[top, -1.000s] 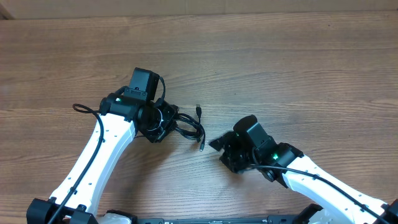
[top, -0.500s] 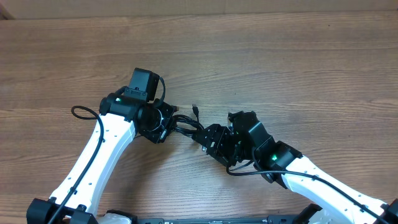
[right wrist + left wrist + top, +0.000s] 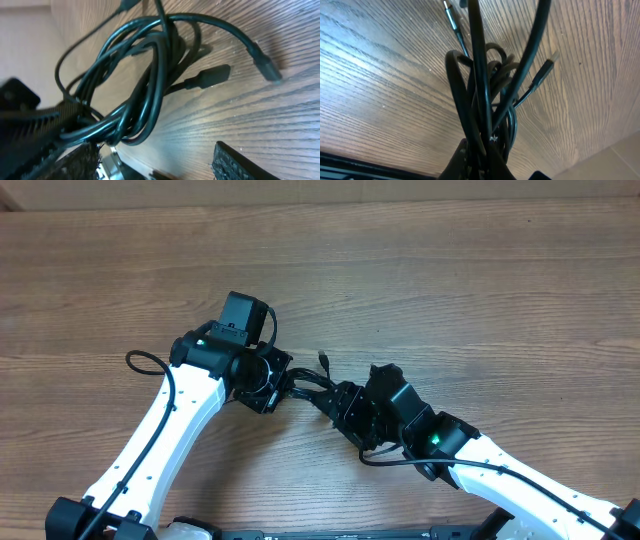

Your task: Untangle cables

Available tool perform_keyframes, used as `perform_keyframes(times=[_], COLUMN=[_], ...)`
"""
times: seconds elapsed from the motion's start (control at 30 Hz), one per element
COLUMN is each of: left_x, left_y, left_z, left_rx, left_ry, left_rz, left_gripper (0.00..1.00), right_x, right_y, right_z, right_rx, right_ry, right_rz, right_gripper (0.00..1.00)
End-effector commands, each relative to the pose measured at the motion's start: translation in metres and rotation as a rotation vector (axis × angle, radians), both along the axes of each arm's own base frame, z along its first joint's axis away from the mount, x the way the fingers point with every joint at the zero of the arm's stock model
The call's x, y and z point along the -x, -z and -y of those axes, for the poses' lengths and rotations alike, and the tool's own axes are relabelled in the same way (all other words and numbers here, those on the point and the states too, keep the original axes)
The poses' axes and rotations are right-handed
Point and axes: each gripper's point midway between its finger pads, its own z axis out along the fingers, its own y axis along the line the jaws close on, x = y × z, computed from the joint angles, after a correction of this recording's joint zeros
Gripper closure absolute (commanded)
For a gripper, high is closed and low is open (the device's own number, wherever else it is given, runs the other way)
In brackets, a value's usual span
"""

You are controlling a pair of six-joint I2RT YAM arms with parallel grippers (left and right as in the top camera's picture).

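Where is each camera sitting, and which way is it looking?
Overhead: above the table, looking straight down; left arm and right arm meet at the cables.
Left wrist: on the left arm, looking along the left gripper, which pinches the cables.
Right wrist: on the right arm, looking past the open right gripper at the cables.
Shared: both wrist views show the same cables.

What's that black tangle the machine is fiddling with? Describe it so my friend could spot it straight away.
On the wooden table, look at the gap between the white left arm and right arm. The cables sit there as a small tangle, pinched in the left arm's jaws. Beside the bulky arms, they are the only thin black loops, ending in small plugs.
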Motion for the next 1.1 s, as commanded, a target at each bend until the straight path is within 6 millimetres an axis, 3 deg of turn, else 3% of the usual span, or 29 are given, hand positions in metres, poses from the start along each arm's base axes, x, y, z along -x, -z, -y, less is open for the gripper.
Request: perform_keyframes(times=[0.0, 0.4, 0.6, 0.87, 1.07], left_x=[0.008, 0.017, 0.017, 0.018, 0.021], left_y=[-0.008, -0.017, -0.018, -0.017, -0.018], left_z=[0.016, 0.032, 0.032, 0.034, 0.040], left_rx=[0.091, 0.198, 0.201, 0.199, 0.199], left_ry=[0.020, 0.062, 0.069, 0.076, 0.098], left_rz=[-0.038, -0.072, -0.069, -0.067, -0.062], left_gripper=[0.96, 0.96, 0.96, 0.96, 0.96], right_x=[-0.014, -0.017, -0.021, -0.030, -0.032], right_y=[0.007, 0.031, 0.024, -0.005, -0.008], right_z=[0.007, 0.004, -0.001, -0.022, -0.023], right_rx=[0.023, 0.051, 0.018, -0.114, -0.118], right_ry=[0.121, 0.139, 0.135, 0.089, 0.095], right_rz=[-0.028, -0.080, -0.055, 0.020, 0.033], right_gripper=[0.29, 0.25, 0.24, 0.18, 0.18])
